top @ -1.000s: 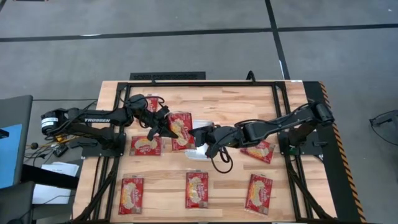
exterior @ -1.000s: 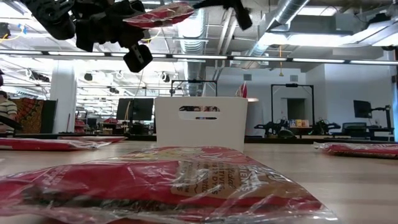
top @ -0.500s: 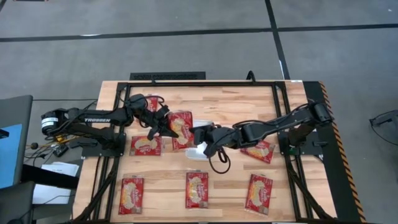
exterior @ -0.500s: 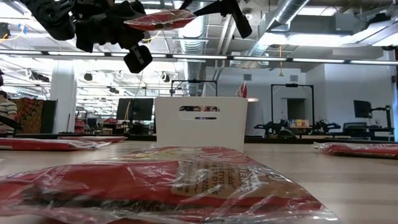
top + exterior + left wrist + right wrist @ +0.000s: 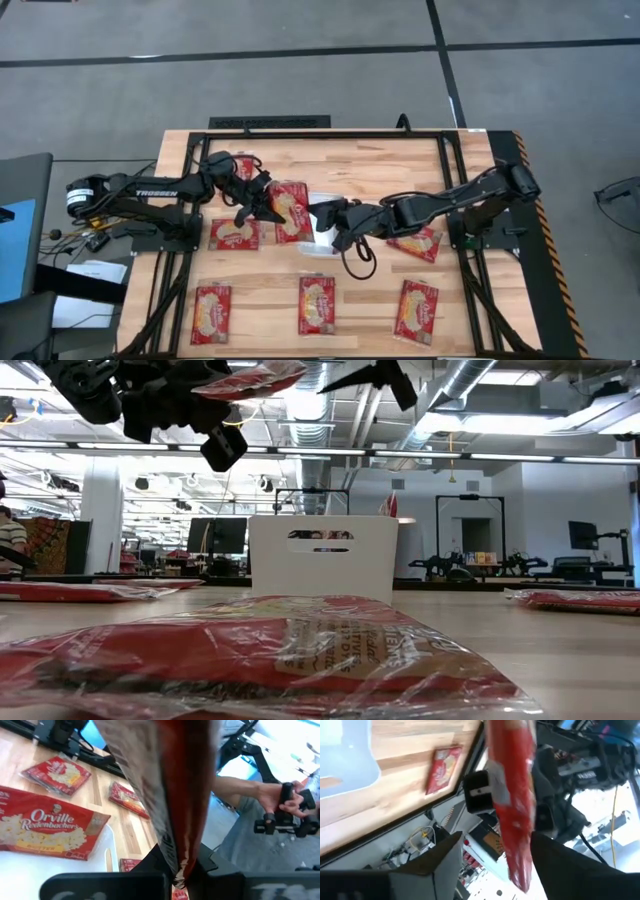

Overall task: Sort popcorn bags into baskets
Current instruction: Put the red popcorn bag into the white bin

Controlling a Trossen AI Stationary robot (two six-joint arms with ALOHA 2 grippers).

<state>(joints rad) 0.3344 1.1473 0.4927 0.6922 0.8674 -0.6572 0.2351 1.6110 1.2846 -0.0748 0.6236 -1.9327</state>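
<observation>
One red popcorn bag (image 5: 291, 197) hangs high above the table's middle, roughly flat, with my left gripper (image 5: 262, 205) shut on its left end. My right gripper (image 5: 318, 213) stands open just right of the bag; in its wrist view its fingers flank the bag's free end (image 5: 512, 795) without touching. Below them stands the white basket (image 5: 322, 565), partly hidden under my right gripper in the high view (image 5: 318, 246). A second bag (image 5: 45, 827) lies flat below on a white surface. My left gripper pinches the bag's left end (image 5: 176, 865) between its two fingers, coming level from the table's left. The bag is lifted clear and sticks out past the fingers toward my right gripper, nearly level, above the basket.
Loose red bags lie on the wooden table: three along the near edge (image 5: 211, 311) (image 5: 316, 303) (image 5: 416, 309), one left of the basket (image 5: 234, 233), one right of it (image 5: 415, 242). A person's hands (image 5: 285, 805) hold a controller beyond the table.
My right gripper has opened and let go of the held bag's right end, drawing slightly away toward the right. The bag stays in my left gripper, its free end now a little higher.
</observation>
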